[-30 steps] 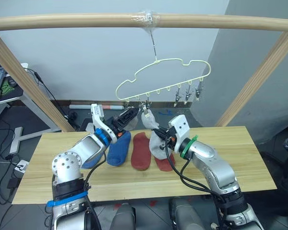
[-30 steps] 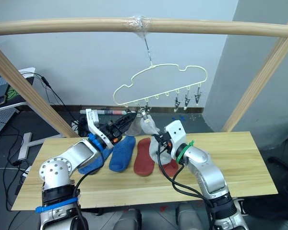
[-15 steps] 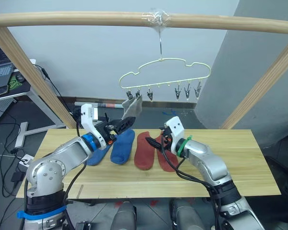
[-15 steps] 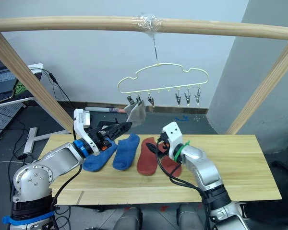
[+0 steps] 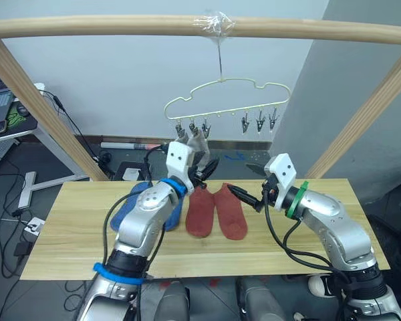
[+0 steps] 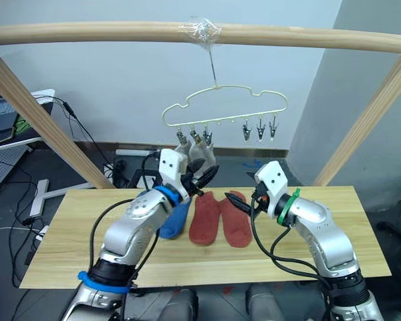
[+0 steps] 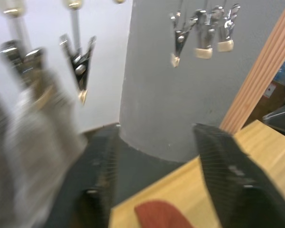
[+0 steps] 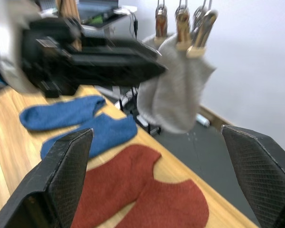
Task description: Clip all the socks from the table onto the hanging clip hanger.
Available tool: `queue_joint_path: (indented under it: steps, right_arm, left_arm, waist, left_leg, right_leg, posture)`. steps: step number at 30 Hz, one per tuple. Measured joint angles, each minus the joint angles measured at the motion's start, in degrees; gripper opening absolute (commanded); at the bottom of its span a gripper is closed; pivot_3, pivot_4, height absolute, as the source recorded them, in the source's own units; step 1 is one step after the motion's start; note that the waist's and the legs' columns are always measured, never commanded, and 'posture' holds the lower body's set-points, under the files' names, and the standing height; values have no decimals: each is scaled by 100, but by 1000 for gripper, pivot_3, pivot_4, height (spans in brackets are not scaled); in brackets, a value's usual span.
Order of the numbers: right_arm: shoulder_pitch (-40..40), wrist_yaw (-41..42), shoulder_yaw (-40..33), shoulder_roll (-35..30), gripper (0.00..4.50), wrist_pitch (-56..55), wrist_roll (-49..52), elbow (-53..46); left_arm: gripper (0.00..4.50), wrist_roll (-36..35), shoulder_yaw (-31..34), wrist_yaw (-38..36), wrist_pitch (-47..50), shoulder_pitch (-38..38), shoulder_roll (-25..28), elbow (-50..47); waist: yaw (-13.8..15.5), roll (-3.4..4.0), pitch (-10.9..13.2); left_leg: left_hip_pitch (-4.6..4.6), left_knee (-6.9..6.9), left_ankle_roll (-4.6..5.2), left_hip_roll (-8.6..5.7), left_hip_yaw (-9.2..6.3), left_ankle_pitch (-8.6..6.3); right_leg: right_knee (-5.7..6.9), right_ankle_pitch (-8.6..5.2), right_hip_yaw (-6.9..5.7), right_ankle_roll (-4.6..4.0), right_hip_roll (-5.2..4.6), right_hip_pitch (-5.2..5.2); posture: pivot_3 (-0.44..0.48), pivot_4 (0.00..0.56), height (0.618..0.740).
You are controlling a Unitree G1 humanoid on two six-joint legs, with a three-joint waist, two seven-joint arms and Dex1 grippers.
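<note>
Socks: 2 grey (image 5: 195, 144) clipped on hanger (image 5: 220, 100), 2 red (image 5: 217, 208) and 2 blue (image 5: 147, 204) flat on table (image 5: 321, 241).

Eye views: left gripper (image 5: 204, 168) spread, empty, beside grey pair; right gripper (image 5: 244, 195) wide, empty, above red pair.

Wrist views: same, nothing held.

Next: probably grasp a red sock.

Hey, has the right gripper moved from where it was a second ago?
Yes. The right gripper was over the red socks beneath the clip hanger; it has pulled back toward the robot's right, now open at their right edge.
</note>
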Motion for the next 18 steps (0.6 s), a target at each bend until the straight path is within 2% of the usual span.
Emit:
queue_joint_path:
  steps: [8, 15, 18]
  right_arm:
    - [-101, -57, -54, -117, 4500, -98, 20, -289]
    - [-124, -150, -72, -109, 4500, -77, 102, -404]
    - [-239, -220, -110, -73, 4500, -48, 189, -428]
  left_arm:
    - [2129, 880, 142, 476, -1009, -636, -597, 1424]
    - [2129, 1228, 368, 614, -1519, -937, -688, 2255]
    - [2129, 1353, 488, 709, -1765, -1302, -718, 2769]
  waist:
    - [1, -2, 1]
    - [-21, -2, 1]
    - [-42, -2, 1]
  left_leg:
    - [-5, 9, 0, 0, 0, 0]
    - [-8, 7, 0, 0, 0, 0]
    - [-9, 10, 0, 0, 0, 0]
  right_leg:
    - [-18, 7, 0, 13, 0, 9]
    - [-24, 10, -1, 17, 0, 9]
    - [-27, 23, -1, 39, 0, 11]
  posture:
    - [-48, 182, 740]
    - [-66, 179, 740]
    - [-71, 177, 740]
